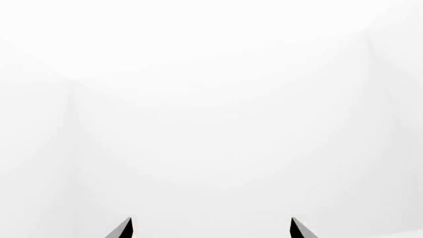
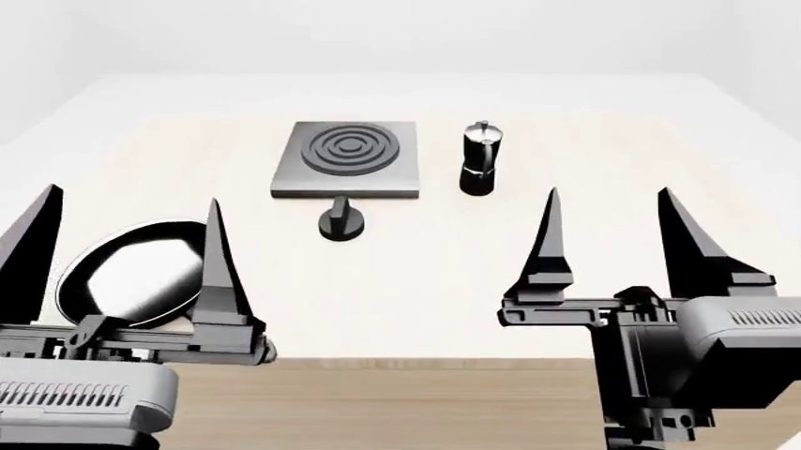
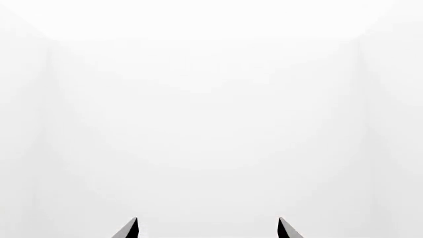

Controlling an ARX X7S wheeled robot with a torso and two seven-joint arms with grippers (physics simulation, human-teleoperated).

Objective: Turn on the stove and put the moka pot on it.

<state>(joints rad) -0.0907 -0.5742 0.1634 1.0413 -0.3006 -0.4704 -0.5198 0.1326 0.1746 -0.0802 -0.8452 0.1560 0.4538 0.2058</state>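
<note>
Head view: both arms are held low at the near edge of the table (image 2: 526, 309), fingers pointing up and forward. The left gripper (image 2: 131, 220) is seen with its two tapered black fingers spread wide and nothing between them; the right gripper (image 2: 607, 211) is likewise parted and empty. Well ahead of the left gripper and towards the right, the stove (image 2: 347, 157) lies flat, a square dark-grey metal plate with raised concentric rings. Its round black knob (image 2: 341, 221) sits just nearer. Beyond the right gripper, just beside the stove, the moka pot (image 2: 479, 159) stands upright, black-bodied with a shiny lid. Behind the left fingers a glossy black frying pan (image 2: 131, 272) is partly hidden. Only fingertips against white are shown in both wrist views
</note>
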